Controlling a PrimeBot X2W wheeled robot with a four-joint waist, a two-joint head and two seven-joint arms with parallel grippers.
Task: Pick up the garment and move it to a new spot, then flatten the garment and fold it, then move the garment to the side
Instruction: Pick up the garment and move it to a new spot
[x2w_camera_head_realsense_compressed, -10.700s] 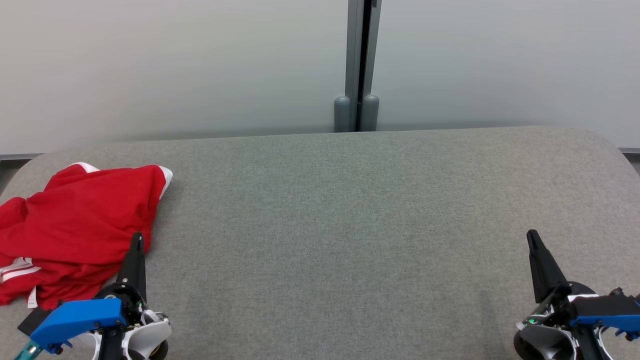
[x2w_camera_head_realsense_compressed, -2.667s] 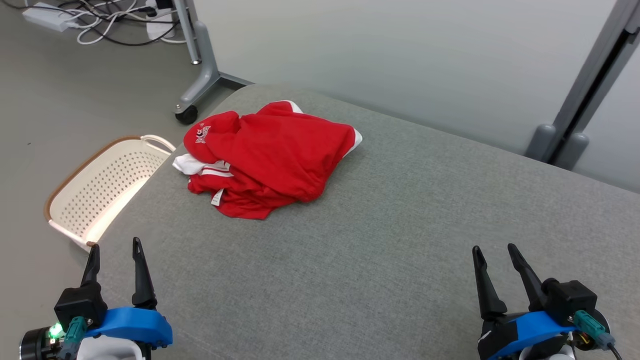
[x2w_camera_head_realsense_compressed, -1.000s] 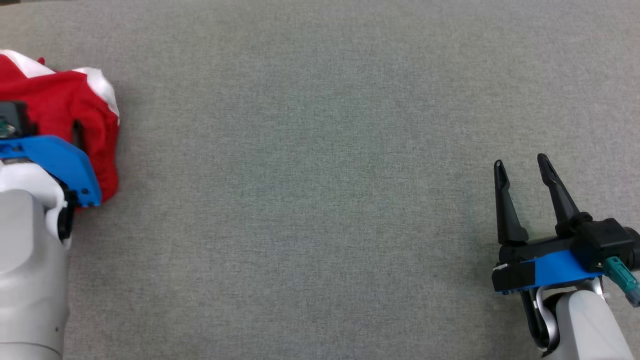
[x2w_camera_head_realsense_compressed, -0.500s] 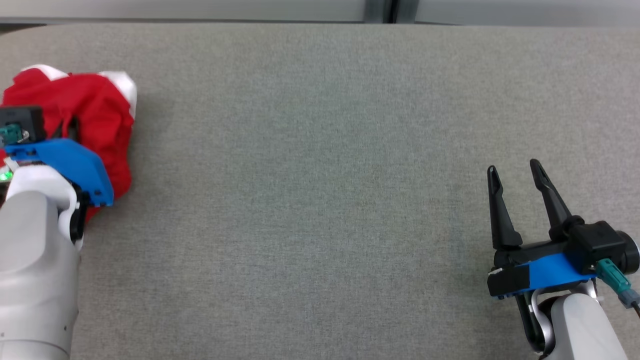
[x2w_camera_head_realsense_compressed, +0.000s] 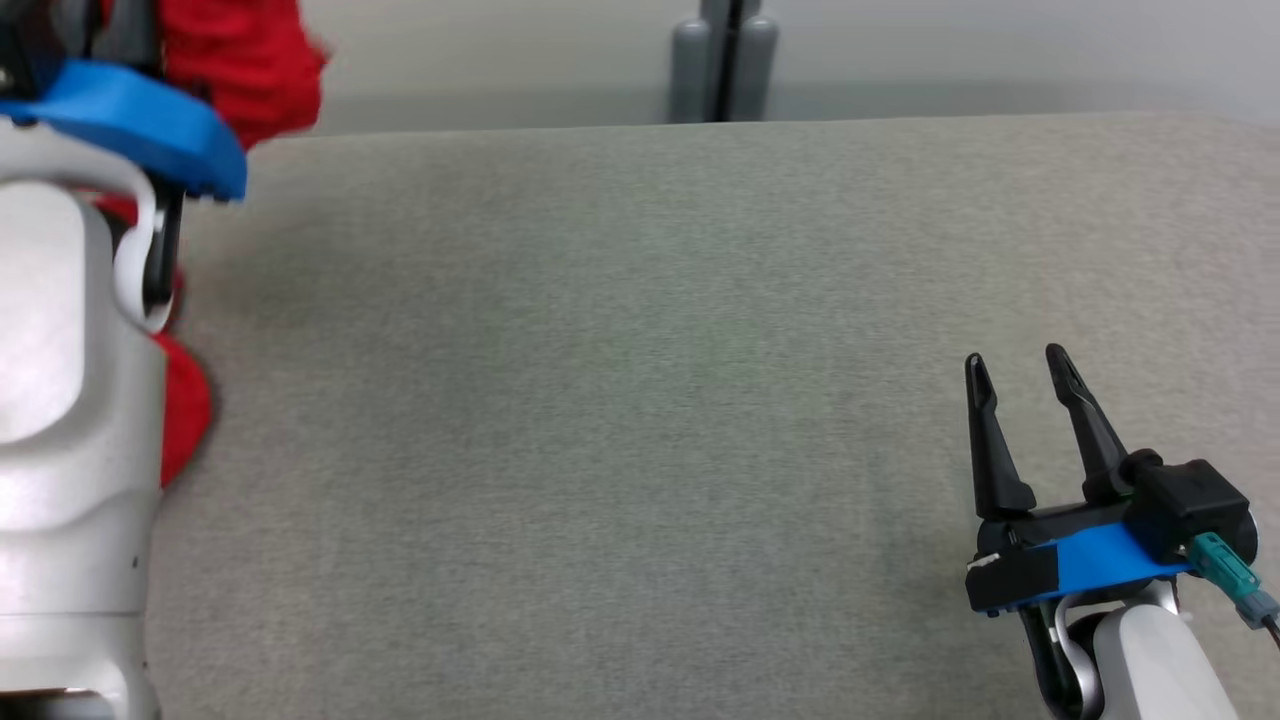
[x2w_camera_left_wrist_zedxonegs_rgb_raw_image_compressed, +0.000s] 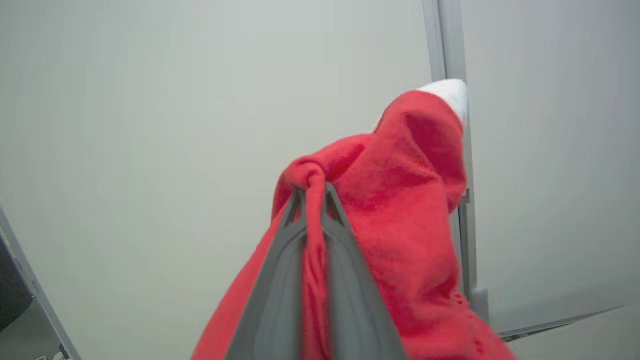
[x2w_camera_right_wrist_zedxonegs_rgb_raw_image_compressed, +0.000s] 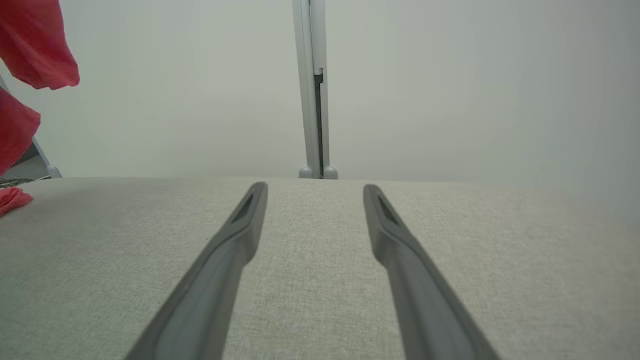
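Grey table (x2w_camera_head_realsense_compressed: 640, 400) spreads toward three o'clock from the left gripper (x2w_camera_left_wrist_zedxonegs_rgb_raw_image_compressed: 312, 190), clamped on the hanging garment (x2w_camera_left_wrist_zedxonegs_rgb_raw_image_compressed: 400, 200); the right gripper (x2w_camera_head_realsense_compressed: 1016, 358) gapes wide.

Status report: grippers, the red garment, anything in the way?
Left gripper shut on red garment, raised and hanging. Right gripper open, empty, low over grey table. Nothing seen blocking.

The garment (x2w_camera_left_wrist_zedxonegs_rgb_raw_image_compressed: 410, 200) between the jaws of the left gripper (x2w_camera_left_wrist_zedxonegs_rgb_raw_image_compressed: 311, 195) is soft, fuzzy red cloth. Below the jaws of the right gripper (x2w_camera_head_realsense_compressed: 1015, 358), the table (x2w_camera_head_realsense_compressed: 640, 400) is matt, woven grey fabric.
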